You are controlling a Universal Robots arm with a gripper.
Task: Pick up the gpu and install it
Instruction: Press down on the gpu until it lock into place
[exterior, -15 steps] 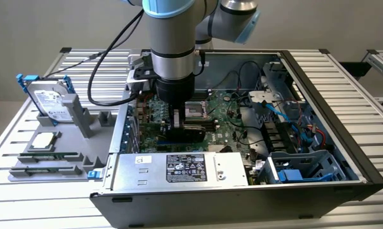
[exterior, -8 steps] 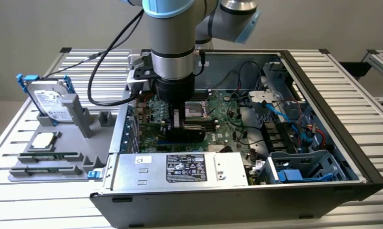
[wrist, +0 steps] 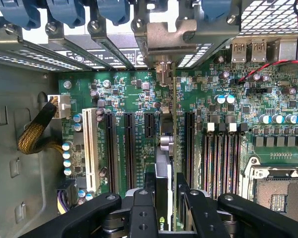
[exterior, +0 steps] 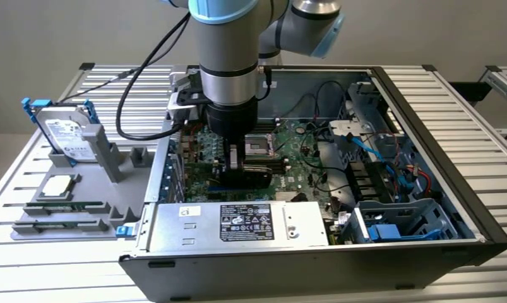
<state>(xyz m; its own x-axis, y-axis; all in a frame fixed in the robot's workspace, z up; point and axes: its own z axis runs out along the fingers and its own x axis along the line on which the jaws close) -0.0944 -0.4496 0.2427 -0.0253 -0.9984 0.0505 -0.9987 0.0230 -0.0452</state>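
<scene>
Wrist view shows our tool (wrist: 164, 208) pinching the thin green-and-black gpu (wrist: 165, 163) edge-on just above the green motherboard (wrist: 139, 99), where we judge slight tilt could miss a black slot and jam.

the arm points straight down, its hand (wrist: 167, 198) with fingers (wrist: 144, 198) pressed close together around something thin.

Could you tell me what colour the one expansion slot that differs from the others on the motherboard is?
White; the slot stands beside black ones, clearest in the wrist view.
</scene>
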